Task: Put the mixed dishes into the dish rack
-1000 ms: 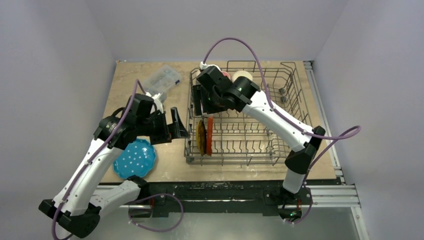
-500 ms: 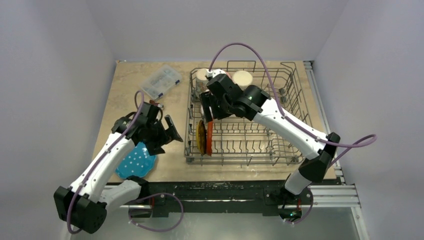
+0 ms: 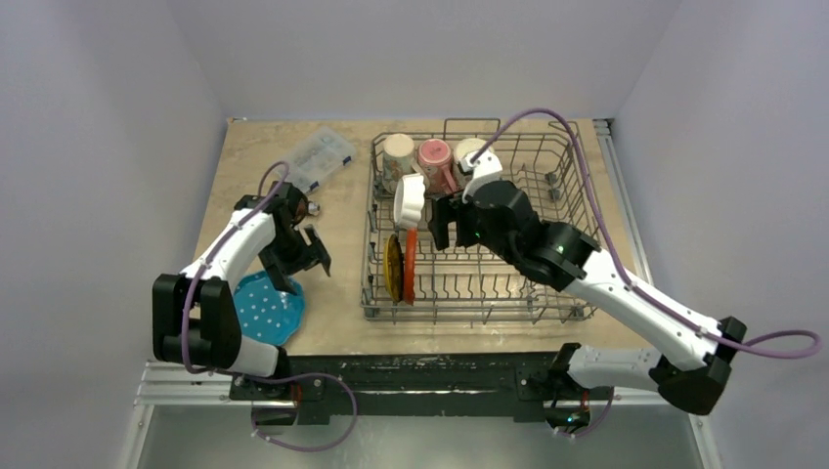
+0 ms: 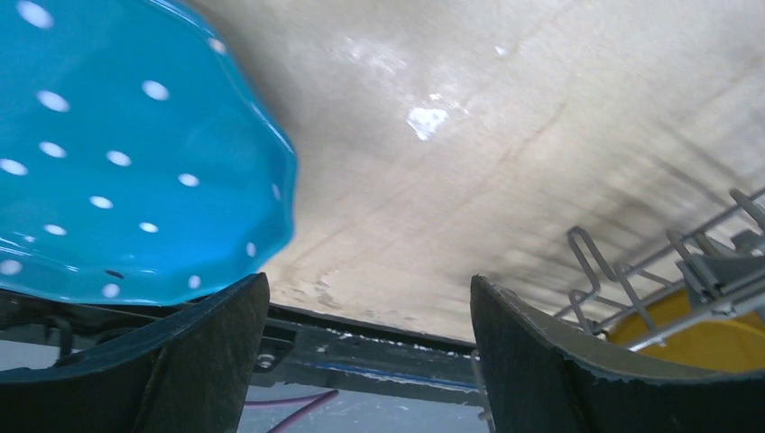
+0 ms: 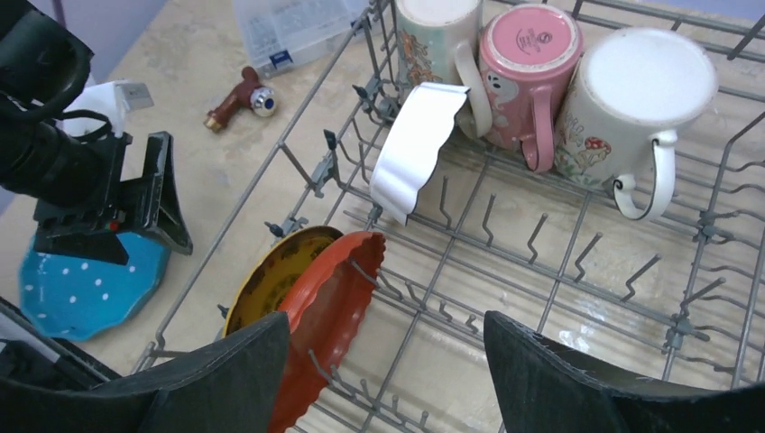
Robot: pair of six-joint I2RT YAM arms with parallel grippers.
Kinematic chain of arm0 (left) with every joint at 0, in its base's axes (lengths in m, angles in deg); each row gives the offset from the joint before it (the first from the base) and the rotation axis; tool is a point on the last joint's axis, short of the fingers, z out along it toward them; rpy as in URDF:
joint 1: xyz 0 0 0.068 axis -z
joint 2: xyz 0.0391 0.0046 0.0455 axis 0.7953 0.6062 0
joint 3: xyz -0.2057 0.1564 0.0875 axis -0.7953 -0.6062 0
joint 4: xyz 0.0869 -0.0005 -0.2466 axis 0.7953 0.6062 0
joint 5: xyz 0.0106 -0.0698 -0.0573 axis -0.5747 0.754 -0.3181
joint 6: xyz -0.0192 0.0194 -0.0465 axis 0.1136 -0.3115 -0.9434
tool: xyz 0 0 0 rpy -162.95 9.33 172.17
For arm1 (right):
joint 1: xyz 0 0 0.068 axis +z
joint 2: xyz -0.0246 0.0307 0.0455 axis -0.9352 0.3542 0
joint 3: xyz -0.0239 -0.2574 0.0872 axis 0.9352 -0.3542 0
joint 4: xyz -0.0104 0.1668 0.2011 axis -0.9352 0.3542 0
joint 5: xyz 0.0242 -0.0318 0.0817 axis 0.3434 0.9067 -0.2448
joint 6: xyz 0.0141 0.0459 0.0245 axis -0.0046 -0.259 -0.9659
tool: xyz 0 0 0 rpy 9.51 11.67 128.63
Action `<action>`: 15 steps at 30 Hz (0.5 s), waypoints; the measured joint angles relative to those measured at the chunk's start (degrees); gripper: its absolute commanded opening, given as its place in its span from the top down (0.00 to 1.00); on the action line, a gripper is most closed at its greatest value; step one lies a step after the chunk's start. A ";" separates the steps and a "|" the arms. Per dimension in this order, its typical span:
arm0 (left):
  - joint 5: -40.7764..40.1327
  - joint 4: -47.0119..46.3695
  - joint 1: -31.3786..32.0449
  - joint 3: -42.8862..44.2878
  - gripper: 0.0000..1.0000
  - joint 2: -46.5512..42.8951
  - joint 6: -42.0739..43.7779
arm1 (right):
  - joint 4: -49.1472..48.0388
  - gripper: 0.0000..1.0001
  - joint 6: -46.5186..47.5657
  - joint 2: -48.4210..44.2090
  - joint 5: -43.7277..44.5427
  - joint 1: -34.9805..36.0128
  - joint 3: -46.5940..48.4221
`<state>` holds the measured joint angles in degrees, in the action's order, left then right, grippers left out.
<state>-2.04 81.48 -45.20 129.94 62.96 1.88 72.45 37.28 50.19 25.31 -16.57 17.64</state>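
Withdrawn from the rack's far-left corner since the earlier frame, the right gripper is held apart and empty. The white bowl is seated on edge in the dish rack, beside three mugs. The left gripper is spread wide, empty, just beside the blue plate on the table.

Blue plate is bright turquoise-blue with white dots. Grey wire rack has a plain orange plate, a yellow plate with a dark pattern, a pink mug, cream mugs with little prints, and a white bowl.
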 measured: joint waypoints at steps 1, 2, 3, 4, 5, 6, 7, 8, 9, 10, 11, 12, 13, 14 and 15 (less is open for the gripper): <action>-0.26 0.04 -1.11 -0.07 0.25 0.11 0.81 | -1.92 0.20 0.22 -2.23 -0.07 -0.07 -2.29; -0.44 -0.09 -1.97 -0.22 0.30 0.11 1.44 | -3.52 0.20 0.50 -4.37 -0.07 -0.09 -4.26; -0.55 -0.22 -2.91 -0.44 0.33 0.11 1.97 | -4.66 0.20 0.70 -6.14 -0.09 -0.09 -5.62; -0.66 -0.44 -3.74 -0.79 0.36 0.20 2.71 | -5.49 0.20 0.90 -7.52 -0.02 -0.09 -6.27; -0.70 -0.79 -4.33 -1.29 0.39 0.35 3.19 | -6.05 0.20 1.14 -8.31 0.09 -0.09 -6.34; -0.63 -1.11 -4.63 -1.77 0.41 0.68 3.54 | -7.06 0.20 1.40 -8.96 0.37 -0.11 -6.32; -0.52 -1.73 -4.79 -2.36 0.42 1.09 3.96 | -7.82 0.20 1.66 -9.35 0.98 -0.11 -6.29; -0.37 -2.56 -4.81 -3.10 0.43 1.57 4.26 | -8.11 0.19 2.01 -9.55 1.55 -0.11 -6.23; -0.20 -3.50 -4.79 -4.02 0.44 2.05 4.44 | -8.04 0.19 2.29 -9.51 2.21 -0.11 -6.05; -0.15 -4.13 -4.79 -4.76 0.46 2.36 4.61 | -7.89 0.19 2.56 -9.31 2.82 -0.11 -5.92; -0.17 -5.03 -4.81 -5.84 0.48 2.56 4.74 | -7.67 0.19 2.73 -9.05 3.30 -0.11 -5.86; -0.31 -5.81 -4.83 -6.88 0.50 2.58 4.90 | -7.28 0.19 2.86 -8.79 3.82 -0.11 -5.86; -0.55 -6.43 -4.90 -8.02 0.51 2.58 5.27 | -6.71 0.19 2.97 -8.66 4.24 -0.11 -5.86; -0.85 -6.93 -5.01 -8.92 0.51 2.58 5.55 | -6.16 0.19 2.99 -8.63 4.35 -0.15 -5.86; -1.09 -7.48 -5.25 -9.86 0.53 2.58 5.75 | -5.90 0.18 2.97 -8.70 4.50 -0.15 -5.86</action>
<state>-3.13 74.00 -50.45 120.08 65.54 7.63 66.55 40.25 41.49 29.81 -16.72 11.78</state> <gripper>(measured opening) 0.503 0.808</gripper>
